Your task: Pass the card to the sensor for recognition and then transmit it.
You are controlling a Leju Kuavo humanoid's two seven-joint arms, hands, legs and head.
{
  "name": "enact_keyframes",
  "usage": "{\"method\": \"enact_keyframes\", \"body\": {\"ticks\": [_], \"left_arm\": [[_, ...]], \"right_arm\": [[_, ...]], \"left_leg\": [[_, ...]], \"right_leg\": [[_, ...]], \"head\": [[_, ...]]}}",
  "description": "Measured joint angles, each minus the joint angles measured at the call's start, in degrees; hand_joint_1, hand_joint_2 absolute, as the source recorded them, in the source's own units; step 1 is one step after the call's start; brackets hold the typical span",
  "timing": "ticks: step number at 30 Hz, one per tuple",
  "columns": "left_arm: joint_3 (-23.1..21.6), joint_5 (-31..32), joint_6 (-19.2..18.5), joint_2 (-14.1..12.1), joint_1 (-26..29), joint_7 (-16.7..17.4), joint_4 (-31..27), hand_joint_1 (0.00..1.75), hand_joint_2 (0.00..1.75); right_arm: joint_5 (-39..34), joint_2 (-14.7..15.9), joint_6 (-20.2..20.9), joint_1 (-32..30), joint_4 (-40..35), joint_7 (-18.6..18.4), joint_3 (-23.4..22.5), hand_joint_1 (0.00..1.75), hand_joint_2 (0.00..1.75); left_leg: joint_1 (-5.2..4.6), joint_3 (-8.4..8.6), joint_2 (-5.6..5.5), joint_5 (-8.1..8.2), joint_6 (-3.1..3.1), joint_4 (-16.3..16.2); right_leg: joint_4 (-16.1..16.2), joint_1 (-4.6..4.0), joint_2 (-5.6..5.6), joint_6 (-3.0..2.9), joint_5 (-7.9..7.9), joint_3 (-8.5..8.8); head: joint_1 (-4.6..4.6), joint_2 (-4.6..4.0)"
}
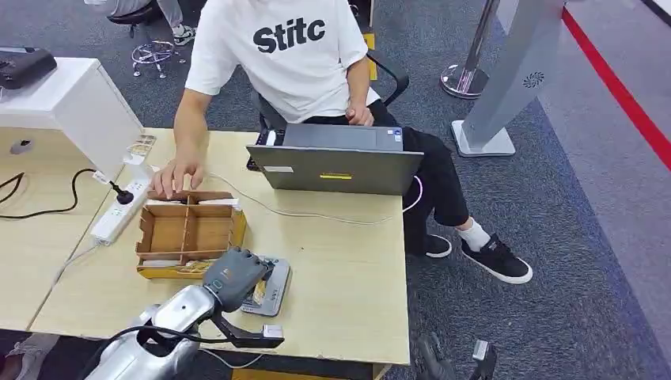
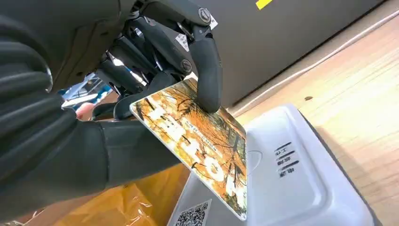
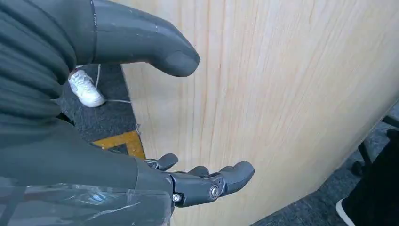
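Observation:
My left hand (image 1: 235, 274) hovers over the grey card sensor (image 1: 269, 290) near the table's front edge. In the left wrist view the left hand (image 2: 155, 61) pinches an orange card (image 2: 197, 146) with autumn-leaf print and white letters between thumb and fingers. The card is tilted, its lower end just above the sensor's pale top (image 2: 291, 188); whether it touches is unclear. In the right wrist view my right hand (image 3: 188, 183) hangs beside the table's wooden side (image 3: 282, 94), thumb and fingers apart, holding nothing.
A wooden divided tray (image 1: 188, 232) stands to the left of the sensor and a little further back, with a person's hand (image 1: 172, 180) at its far edge. A grey laptop (image 1: 336, 162) sits at the table's far side, a cable (image 1: 316, 214) trailing from it. A white power strip (image 1: 119, 212) lies to the left.

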State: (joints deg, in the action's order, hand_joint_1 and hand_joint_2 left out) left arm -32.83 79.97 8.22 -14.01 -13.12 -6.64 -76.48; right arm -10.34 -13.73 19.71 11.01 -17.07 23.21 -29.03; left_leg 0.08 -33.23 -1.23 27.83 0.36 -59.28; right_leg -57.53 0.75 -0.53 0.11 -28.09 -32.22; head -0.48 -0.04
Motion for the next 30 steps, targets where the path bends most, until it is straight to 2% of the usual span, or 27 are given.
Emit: {"method": "enact_keyframes", "body": {"ticks": [2,5,13,16,22,30], "left_arm": [[0.00,0.48,0.80,-0.04,0.01,1.50,0.00,1.75,1.75],[0.06,2.66,5.26,0.28,0.06,4.48,-0.35,1.75,1.75],[0.63,3.48,6.56,1.14,0.10,5.42,-2.97,1.75,1.75],[1.75,2.97,9.40,1.49,0.17,6.40,-4.09,1.75,1.75],[8.57,1.38,10.43,2.05,-2.34,6.73,-8.57,1.75,1.75],[19.87,-2.32,10.91,1.53,-4.82,7.15,-9.99,1.75,1.75]], "right_arm": [[-0.02,0.00,0.00,-0.12,0.00,0.11,0.04,0.00,1.75],[-0.15,0.00,-0.07,-0.20,-0.02,0.20,0.22,0.00,1.75],[-0.20,0.00,-0.07,-0.42,-0.02,0.20,0.50,0.00,1.75],[-0.20,0.00,-0.13,-0.43,-0.02,0.20,0.57,0.00,1.75],[-0.09,0.00,-0.35,-0.43,0.00,0.11,0.85,0.00,1.75],[-0.44,0.00,-0.55,-0.42,0.00,-0.37,0.96,0.00,1.75]], "left_leg": [[0.00,0.00,0.00,0.00,0.00,0.00],[0.00,0.00,-0.01,0.00,0.00,0.00],[0.00,-0.01,-0.01,0.00,0.00,0.00],[0.01,-0.01,-0.02,-0.01,0.00,0.00],[0.01,0.00,0.00,-0.03,-0.04,0.00],[0.02,0.00,0.01,-0.04,-0.05,0.01]], "right_leg": [[0.00,0.00,0.00,0.00,0.00,0.00],[0.00,0.00,0.01,0.00,0.00,0.00],[0.00,0.00,0.00,0.00,0.00,0.00],[0.00,0.00,0.01,0.00,0.00,0.00],[-0.03,-0.01,0.00,-0.06,0.04,0.00],[-0.07,-0.01,-0.02,-0.07,0.04,-0.01]], "head": [[0.00,0.00],[0.00,0.00],[0.00,0.00],[0.00,-0.02],[0.00,-0.02],[0.00,0.00]]}}
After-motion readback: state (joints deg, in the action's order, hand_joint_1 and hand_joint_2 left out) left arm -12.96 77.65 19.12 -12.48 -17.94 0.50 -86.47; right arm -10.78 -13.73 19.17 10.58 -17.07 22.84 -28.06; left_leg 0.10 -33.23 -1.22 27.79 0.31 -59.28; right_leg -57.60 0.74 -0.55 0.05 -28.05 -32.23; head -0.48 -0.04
